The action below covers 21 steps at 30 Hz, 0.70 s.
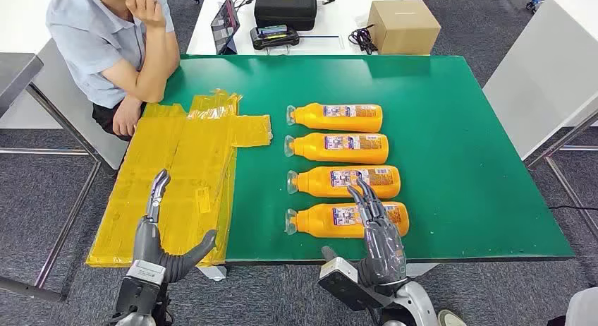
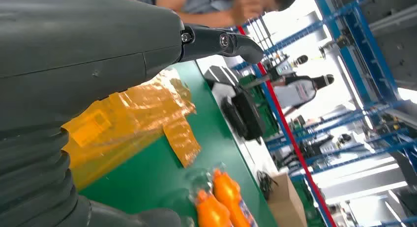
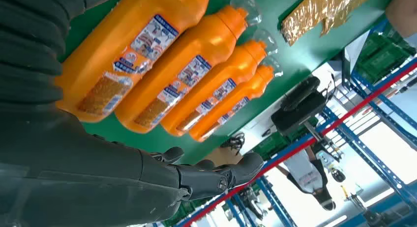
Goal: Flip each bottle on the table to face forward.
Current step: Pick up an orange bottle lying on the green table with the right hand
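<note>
Four orange bottles (image 1: 338, 169) lie in a row on the green worktop (image 1: 458, 164), labels up. Right hand (image 1: 377, 224), fingers spread and empty, hovers over the nearest bottle (image 1: 345, 219); left hand (image 1: 161, 231) hangs spread and empty, well left.

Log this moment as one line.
left hand open over yellow sheet | right hand open above nearest bottle | four bottles lying flat

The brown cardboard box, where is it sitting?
In the head view, the brown cardboard box sits on the white table behind the green table, toward the right, next to a tangle of black cables.
</note>
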Tool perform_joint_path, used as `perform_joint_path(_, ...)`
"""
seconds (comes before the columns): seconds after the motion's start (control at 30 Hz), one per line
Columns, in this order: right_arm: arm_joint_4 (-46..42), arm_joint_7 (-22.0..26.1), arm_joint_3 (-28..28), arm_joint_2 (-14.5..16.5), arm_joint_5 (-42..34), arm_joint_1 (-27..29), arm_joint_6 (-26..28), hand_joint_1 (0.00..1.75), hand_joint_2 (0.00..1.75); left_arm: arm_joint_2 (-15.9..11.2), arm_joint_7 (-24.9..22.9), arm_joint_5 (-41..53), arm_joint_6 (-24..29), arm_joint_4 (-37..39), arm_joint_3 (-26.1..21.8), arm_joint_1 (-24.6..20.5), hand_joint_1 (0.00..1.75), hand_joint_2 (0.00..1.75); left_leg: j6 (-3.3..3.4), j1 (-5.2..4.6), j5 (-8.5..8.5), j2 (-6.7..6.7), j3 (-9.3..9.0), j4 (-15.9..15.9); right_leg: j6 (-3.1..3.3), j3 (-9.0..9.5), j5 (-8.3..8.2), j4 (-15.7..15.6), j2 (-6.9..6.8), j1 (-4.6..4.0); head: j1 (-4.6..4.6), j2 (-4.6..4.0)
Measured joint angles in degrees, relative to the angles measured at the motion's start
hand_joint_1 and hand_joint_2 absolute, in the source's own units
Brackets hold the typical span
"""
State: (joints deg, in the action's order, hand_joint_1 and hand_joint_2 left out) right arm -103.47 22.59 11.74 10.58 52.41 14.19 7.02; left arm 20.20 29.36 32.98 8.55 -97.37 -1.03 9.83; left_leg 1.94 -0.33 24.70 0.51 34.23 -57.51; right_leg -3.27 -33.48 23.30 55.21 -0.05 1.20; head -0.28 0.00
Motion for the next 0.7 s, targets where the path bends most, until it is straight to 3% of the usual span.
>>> perform_joint_path(0.3,-1.1,-3.0,-1.0,-1.8,3.0,0.0,-0.3,0.00,1.75,0.1,-2.6,1.0,-1.6,3.6,3.7,-3.3,0.00,1.75,0.01,-0.02,-0.01,0.05,-0.01,0.0,-0.01,0.00,-0.01,0.0,-0.02,0.01,-0.01,0.00)
perform_joint_path(0.47,0.1,-6.2,-3.0,-5.6,8.5,-0.3,-1.7,0.00,1.75,0.1,-2.9,0.8,-0.4,8.7,8.1,-5.5,0.00,1.75,0.02,-0.08,0.00,0.01,0.00,0.0,-0.03,0.01,-0.02,0.0,-0.01,0.06,-0.01,0.00)
perform_joint_path(0.7,3.1,-9.5,-3.8,-11.3,12.8,-2.2,-3.9,0.00,1.75,-0.1,-2.4,0.4,-1.7,11.8,10.7,-6.8,0.00,1.75,0.02,-0.07,0.01,0.01,0.02,0.0,-0.03,-0.02,-0.02,0.0,0.00,0.05,-0.05,0.00)
